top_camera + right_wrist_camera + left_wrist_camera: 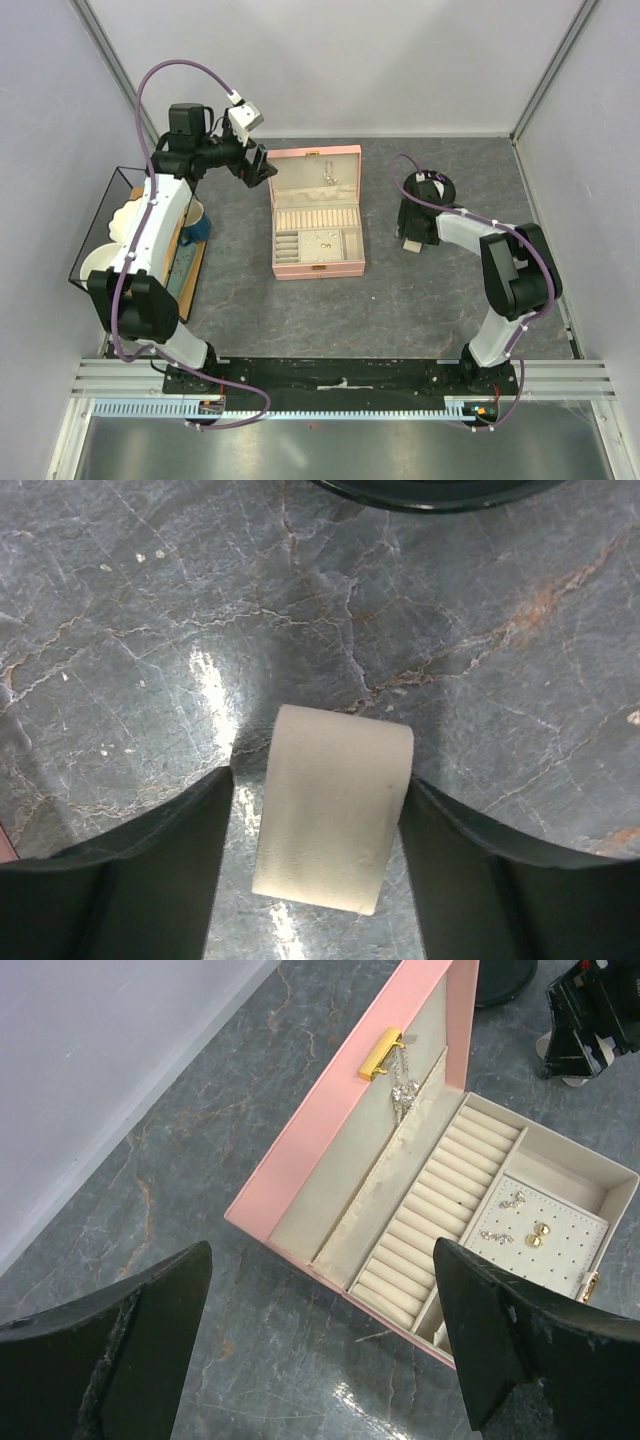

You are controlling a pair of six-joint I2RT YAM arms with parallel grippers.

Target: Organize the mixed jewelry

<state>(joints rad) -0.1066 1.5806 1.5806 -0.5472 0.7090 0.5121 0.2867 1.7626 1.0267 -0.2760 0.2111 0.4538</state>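
Grey marble tabletop (240, 300): light, delicate, tangle-prone jewelry (515, 1202) in pink box (320, 270) needs fingertip pinching; left gripper (260, 165) wide, right gripper (318, 780) straddles beige pad (330, 830), grip unclear.

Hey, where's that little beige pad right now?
In the right wrist view the beige pad lies on the table between the fingers of the right gripper, near the black disc, right of the pink box.

There is one pink box (318, 212). It has two round gold studs (545, 1228), two sparkly silver bits (512, 1200) and one shiny chain (404, 1090). There is one beige pad (332, 810), one black disc (503, 978) and one blue cup (197, 222). There are two robot arms (150, 235).
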